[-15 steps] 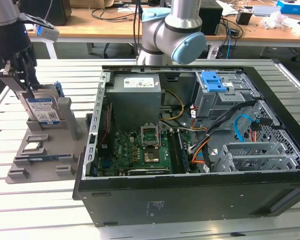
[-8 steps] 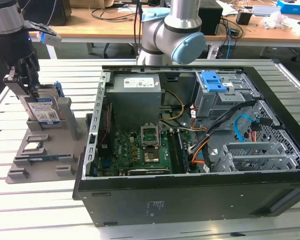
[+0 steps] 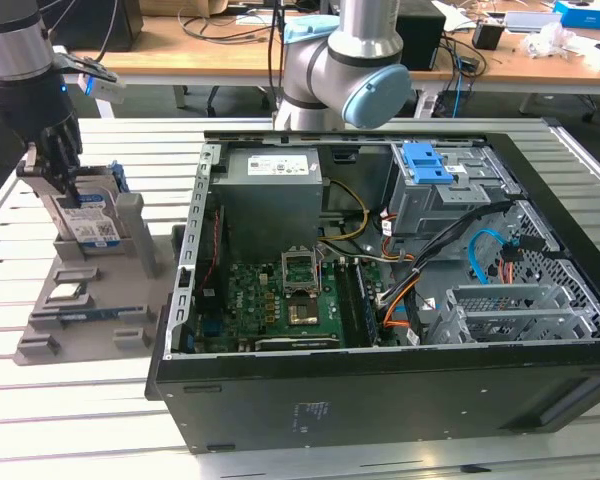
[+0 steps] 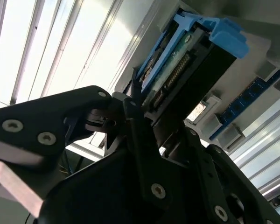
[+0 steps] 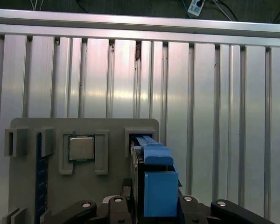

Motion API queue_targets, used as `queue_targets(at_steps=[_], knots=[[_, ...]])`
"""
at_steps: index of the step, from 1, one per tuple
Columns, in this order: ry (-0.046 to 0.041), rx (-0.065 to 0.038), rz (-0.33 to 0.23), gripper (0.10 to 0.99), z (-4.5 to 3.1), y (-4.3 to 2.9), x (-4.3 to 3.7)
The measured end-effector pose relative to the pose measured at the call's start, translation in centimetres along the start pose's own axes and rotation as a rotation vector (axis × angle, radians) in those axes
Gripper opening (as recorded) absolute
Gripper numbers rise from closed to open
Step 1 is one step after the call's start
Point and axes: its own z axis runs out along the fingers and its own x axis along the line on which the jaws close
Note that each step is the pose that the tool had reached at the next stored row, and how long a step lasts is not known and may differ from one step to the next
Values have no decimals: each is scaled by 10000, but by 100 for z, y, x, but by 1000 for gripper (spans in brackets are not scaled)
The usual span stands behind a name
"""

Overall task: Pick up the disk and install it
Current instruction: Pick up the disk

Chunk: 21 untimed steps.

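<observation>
In the exterior view, the disk (image 3: 92, 225) stands upright on its edge in a slot near the far edge of a grey holder (image 3: 110, 290). The holder lies on the slatted metal table (image 3: 80, 440), toward the table's edge on the exterior view's left. The claw (image 3: 68, 185) comes down on the disk from above (its black fingers sit on the disk's upper end). An open computer case (image 3: 380, 390) lies on the table beside the holder, on the exterior view's right.

In the second wrist view, the disk (image 4: 191, 51) shows its blue bracket and a row of connector pins. The claw is still open, with a black finger beside each flat side of the disk, so it is not yet holding the disk.

In the first wrist view, the disk (image 5: 154, 186) is seen edge-on, with its blue bracket between the claw's links. It reaches down to a slot at a corner of the holder (image 5: 37, 126). A small square chip (image 5: 81, 148) lies in the pocket just beside that slot.
</observation>
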Motion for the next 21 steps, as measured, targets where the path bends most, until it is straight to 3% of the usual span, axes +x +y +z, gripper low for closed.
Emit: queue_targets(at_steps=[1, 14, 21], knots=[[2, 0, 0, 365, 0, 0, 0], [8, 0, 0, 365, -1, 0, 0], [8, 0, 0, 365, -82, 3, -21]])
